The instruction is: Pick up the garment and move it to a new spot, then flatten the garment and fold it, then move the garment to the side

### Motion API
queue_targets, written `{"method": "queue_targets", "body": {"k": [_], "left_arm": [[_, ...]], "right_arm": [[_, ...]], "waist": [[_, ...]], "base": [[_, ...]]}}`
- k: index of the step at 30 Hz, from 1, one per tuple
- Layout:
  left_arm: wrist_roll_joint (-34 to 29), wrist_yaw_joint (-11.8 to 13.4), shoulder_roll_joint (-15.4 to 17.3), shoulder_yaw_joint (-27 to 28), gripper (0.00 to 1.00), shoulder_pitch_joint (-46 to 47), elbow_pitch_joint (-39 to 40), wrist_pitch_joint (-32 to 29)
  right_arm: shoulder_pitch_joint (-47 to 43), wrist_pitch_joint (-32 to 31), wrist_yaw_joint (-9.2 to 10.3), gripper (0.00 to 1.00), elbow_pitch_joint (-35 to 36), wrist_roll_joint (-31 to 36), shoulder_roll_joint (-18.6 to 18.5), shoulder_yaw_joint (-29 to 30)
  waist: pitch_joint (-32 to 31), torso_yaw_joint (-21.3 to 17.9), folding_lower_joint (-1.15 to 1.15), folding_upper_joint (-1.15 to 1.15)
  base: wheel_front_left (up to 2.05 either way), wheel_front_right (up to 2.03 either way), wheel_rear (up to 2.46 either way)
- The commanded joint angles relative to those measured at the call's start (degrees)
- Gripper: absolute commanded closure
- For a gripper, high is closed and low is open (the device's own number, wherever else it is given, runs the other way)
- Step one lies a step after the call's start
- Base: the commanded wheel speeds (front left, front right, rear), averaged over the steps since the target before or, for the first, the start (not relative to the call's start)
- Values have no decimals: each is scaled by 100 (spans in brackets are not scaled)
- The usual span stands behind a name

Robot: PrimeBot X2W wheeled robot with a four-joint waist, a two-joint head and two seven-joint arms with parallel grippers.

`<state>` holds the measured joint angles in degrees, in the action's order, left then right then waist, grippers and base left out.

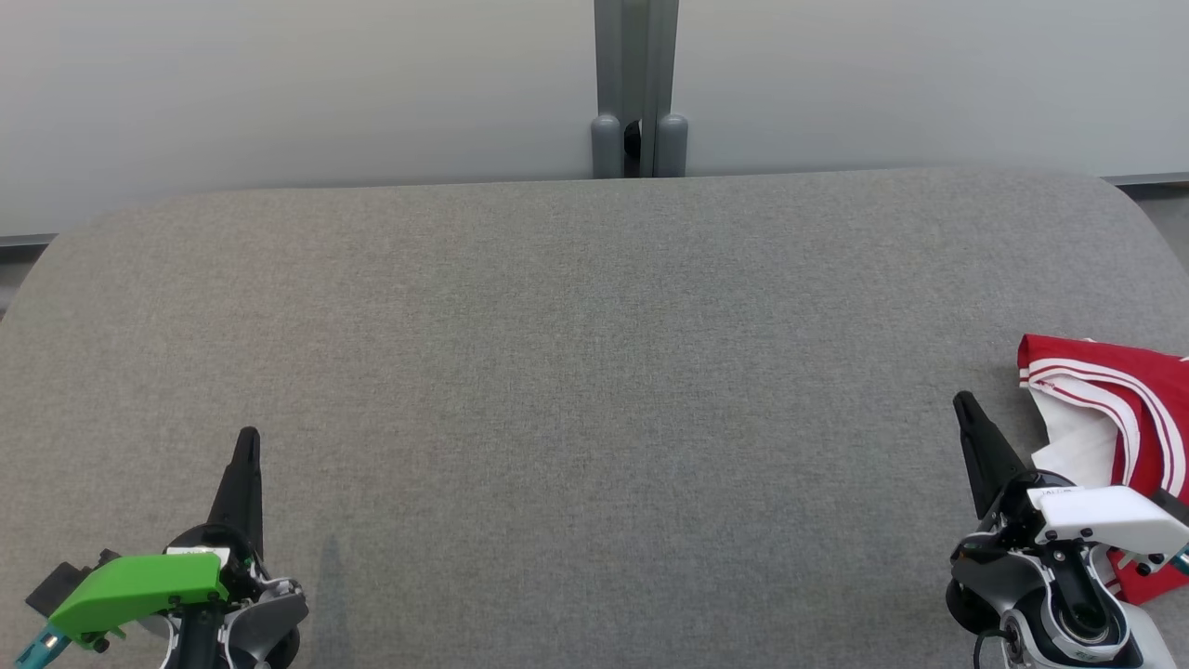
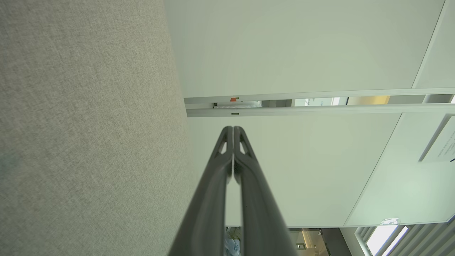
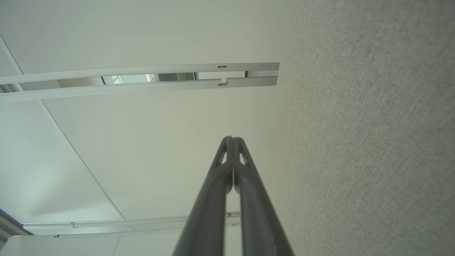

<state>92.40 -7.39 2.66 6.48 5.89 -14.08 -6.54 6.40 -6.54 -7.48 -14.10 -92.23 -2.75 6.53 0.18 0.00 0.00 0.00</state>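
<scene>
Grey table (image 1: 594, 372) carries a red garment (image 1: 1115, 390), cut off, partly behind right gripper (image 1: 963, 400), pressed together like left gripper (image 1: 247, 435).

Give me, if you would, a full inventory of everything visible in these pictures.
red garment with white stripes: one, red and white, folded at the table's right edge, partly hidden behind the right wrist
grey fabric-covered table: one, grey, spanning the head view
pale wall panels: two, off-white, behind the table
grey post: one, grey, between the panels
left gripper: one, dark fingers with a green wrist cover, lower left, shut
right gripper: one, dark fingers with a white wrist cover, lower right, shut
</scene>
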Motion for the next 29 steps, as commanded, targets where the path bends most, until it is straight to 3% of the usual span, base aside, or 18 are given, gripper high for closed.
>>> {"method": "queue_targets", "body": {"k": [1,29], "left_arm": [[4,-25,40,16,100,65,13,-19],[4,-25,40,16,100,65,12,-19]], "right_arm": [[-46,-20,-2,100,31,-36,-24,10],[-46,-19,-2,100,31,-37,-24,9]], "waist": [[0,0,0,0],[0,0,0,0]], "base": [[0,0,0],[0,0,0]]}}
